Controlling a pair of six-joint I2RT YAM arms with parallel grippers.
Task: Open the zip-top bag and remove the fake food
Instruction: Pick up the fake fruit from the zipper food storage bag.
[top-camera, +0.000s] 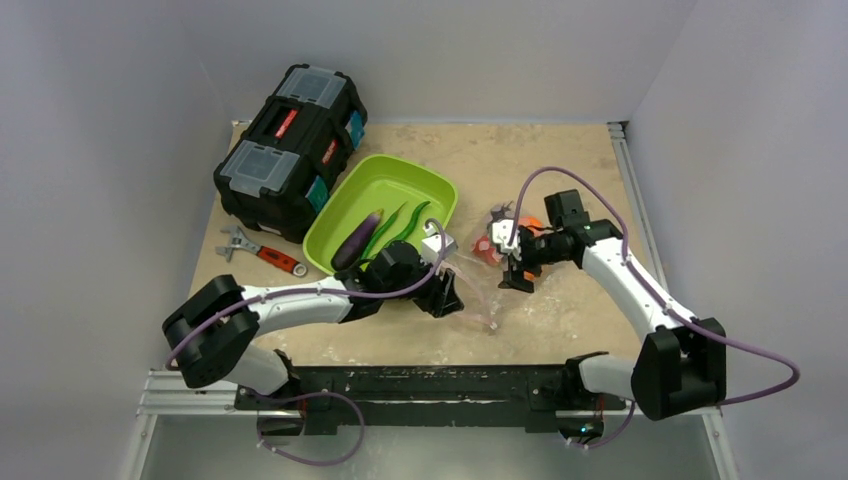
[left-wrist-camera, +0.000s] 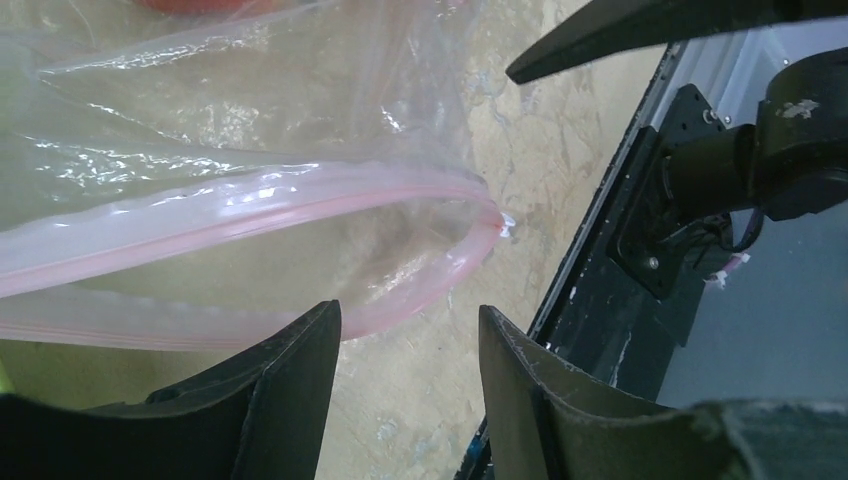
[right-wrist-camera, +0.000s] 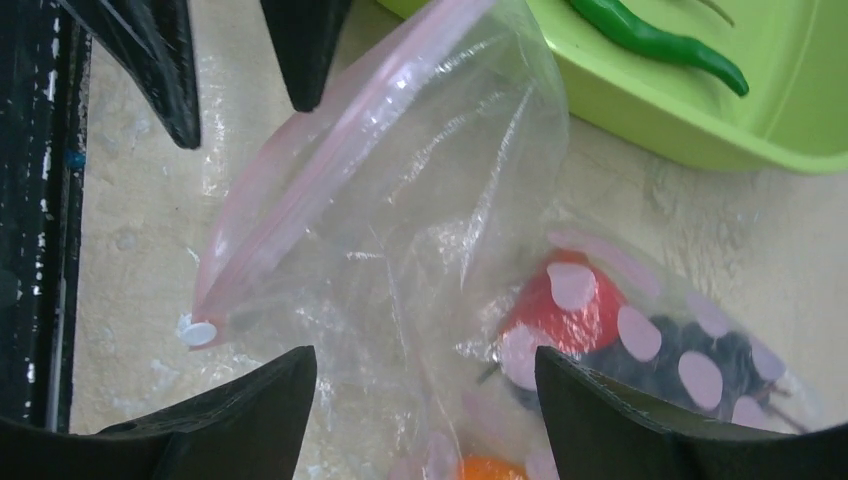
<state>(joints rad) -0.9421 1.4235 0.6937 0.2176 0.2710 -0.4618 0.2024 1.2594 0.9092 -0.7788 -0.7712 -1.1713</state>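
From where I stood, the zip-top bag (top-camera: 478, 275) lay on the table (top-camera: 560, 150) between the two arms, just beside the near corner of the lime-green tray (top-camera: 400, 175). Its pink zip strip (left-wrist-camera: 250, 205) was parted, so the mouth gaped in a long loop facing the left arm. The left gripper (left-wrist-camera: 410, 320) hung low at that mouth with its jaws apart. Bare table showed in the gap between them, and the end of the strip sat just ahead of the tips. Whether one finger touched the lower lip I could not tell. The right gripper (right-wrist-camera: 425, 360) stood over the far part of the bag, its jaws spread wide and closed on nothing, the crinkled film lying below them. Inside the bag, toward the closed end, I saw a red piece (right-wrist-camera: 560, 310), something dark beside it that I could not name, and an orange piece (right-wrist-camera: 488, 468) at the edge of the right wrist view. A purple eggplant (top-camera: 357, 240) and a long green pod (right-wrist-camera: 655, 42) rested in the tray. To the left of the tray lay a red-handled wrench (top-camera: 262, 252), and a black toolbox (top-camera: 290, 150) stood behind it.
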